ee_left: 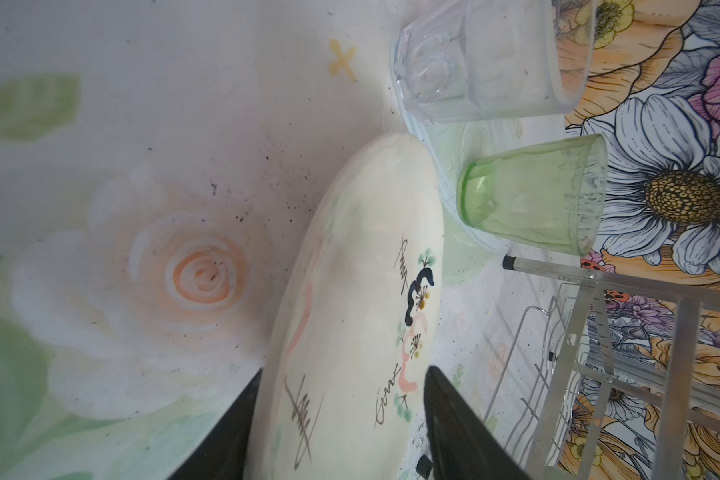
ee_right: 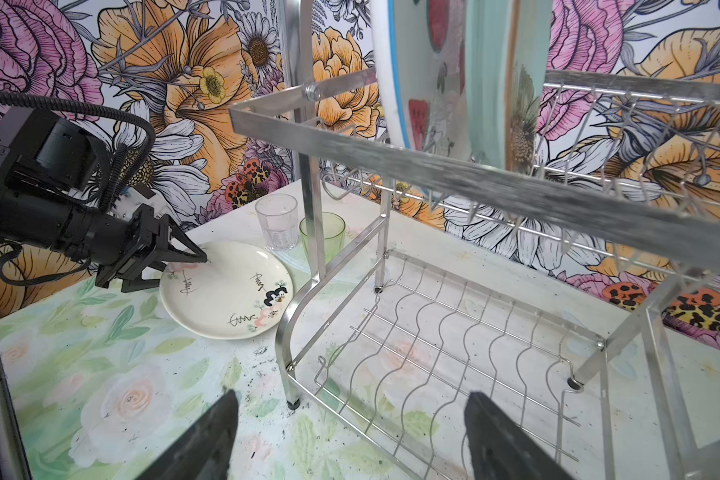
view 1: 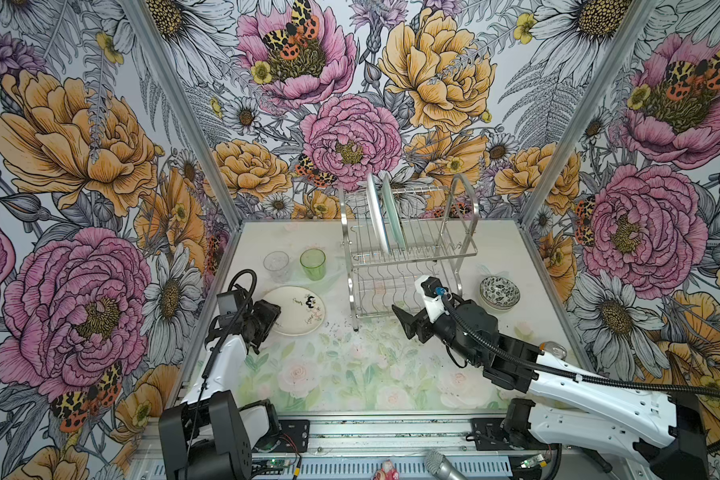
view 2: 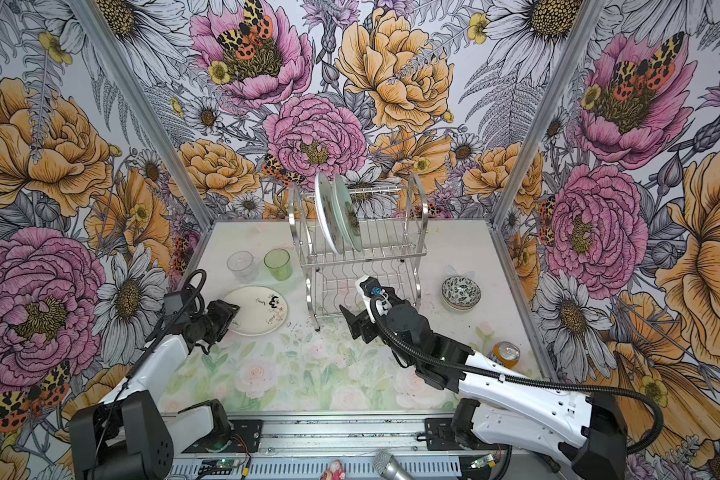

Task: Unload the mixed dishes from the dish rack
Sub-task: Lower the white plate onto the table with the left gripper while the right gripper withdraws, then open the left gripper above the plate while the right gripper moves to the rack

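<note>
Step in hand, as I read it: setting the cream plate (view 1: pixel 296 309) down & letting go. The left hand (view 1: pixel 272 319) has its jaws parted round the plate's near rim, one finger over the face, the other outside the lip. The gap looks wider than the rim is thick, so I judge no clamp, nothing held. The plate is still tilted, its near rim raised off the worktop (view 1: pixel 350 365), straight ahead of that hand.

To do it well: ease the rim down & open a bit wider first, then back out straight along the hand's own axis, low & level. No lifting while the outer finger is by the lip, as it could tip the rim up further. No nudging fwd either, b/c the clear tumbler (view 1: pixel 276 264) & green tumbler (view 1: pixel 312 262) stand upright just beyond the plate's far edge. A leg of the dish rack (view 1: pixel 412 254) is close too, past the plate on the hand's right.

The right hand (ee_right: pixel 350 405) is wide open, empty, hovering in front of the rack, well above its bare lower tier. Left to unload: watermelon plate (view 1: pixel 376 216) & aqua plate (view 1: pixel 395 216), both on edge in upper-shelf slots, above & ahead of the right hand. The patterned bowl (view 1: pixel 499 291), atop a small stack, sits on the worktop off to that hand's right, well apart.
</note>
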{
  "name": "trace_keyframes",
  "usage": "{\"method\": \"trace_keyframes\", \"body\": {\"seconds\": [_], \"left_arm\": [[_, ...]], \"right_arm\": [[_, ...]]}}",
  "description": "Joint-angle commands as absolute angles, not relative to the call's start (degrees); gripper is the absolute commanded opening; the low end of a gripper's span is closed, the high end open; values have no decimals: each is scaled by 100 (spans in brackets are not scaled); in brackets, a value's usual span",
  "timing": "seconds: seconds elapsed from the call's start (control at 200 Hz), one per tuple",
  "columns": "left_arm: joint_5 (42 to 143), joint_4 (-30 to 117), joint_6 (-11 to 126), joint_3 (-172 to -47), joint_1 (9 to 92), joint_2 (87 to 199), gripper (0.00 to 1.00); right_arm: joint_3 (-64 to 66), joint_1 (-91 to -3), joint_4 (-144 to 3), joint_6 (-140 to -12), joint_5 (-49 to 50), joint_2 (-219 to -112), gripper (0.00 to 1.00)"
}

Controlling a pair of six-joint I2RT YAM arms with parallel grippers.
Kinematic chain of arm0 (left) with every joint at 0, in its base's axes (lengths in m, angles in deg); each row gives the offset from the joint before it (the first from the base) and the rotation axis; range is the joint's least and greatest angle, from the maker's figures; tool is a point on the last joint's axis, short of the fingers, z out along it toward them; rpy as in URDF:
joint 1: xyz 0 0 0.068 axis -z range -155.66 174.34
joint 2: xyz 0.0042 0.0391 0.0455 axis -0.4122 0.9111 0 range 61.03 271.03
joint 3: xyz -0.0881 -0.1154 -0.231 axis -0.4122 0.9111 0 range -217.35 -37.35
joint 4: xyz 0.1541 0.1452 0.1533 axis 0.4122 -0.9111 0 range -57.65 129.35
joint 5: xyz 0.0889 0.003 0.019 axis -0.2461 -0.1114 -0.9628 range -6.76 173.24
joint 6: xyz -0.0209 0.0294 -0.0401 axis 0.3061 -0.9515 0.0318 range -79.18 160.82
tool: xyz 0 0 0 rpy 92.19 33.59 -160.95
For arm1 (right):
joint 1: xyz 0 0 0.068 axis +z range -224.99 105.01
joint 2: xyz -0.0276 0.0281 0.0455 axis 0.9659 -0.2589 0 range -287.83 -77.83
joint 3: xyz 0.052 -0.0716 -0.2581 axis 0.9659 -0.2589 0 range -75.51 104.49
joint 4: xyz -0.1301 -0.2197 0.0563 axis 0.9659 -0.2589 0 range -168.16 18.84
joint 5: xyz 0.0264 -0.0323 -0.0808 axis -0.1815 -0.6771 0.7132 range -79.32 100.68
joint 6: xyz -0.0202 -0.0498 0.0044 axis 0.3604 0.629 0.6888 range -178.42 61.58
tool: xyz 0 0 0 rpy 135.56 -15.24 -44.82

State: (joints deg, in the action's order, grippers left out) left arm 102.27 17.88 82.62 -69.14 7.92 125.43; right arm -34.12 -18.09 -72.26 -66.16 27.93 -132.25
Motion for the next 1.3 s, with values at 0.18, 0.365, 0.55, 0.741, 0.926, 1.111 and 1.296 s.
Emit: {"method": "trace_keyframes", "body": {"seconds": [0.18,0.365,0.55,0.741,0.926,1.111,1.296], "left_arm": [[10311,2037,8151,-6980,725,12589,65],[10356,2026,8153,-6972,698,12659,69],[10356,1972,8141,-6961,703,12679,85],[10255,1829,8111,-7034,702,12507,99],[10153,1644,8145,-7108,706,12103,99],[10200,1442,8221,-7114,779,11571,99],[10161,1236,8399,-7134,1090,10885,99]], "right_arm": [[-3279,-1857,-7326,-6782,2788,-12975,86],[-3293,-1865,-7379,-6825,2774,-12882,86],[-3310,-1861,-7397,-6857,2755,-12802,86],[-3292,-1865,-7437,-6850,2740,-12797,86],[-3184,-1866,-7458,-6860,2706,-12822,86],[-2918,-1863,-7538,-6903,2612,-12979,85],[-2684,-1864,-7555,-7044,2529,-13082,85]]}}
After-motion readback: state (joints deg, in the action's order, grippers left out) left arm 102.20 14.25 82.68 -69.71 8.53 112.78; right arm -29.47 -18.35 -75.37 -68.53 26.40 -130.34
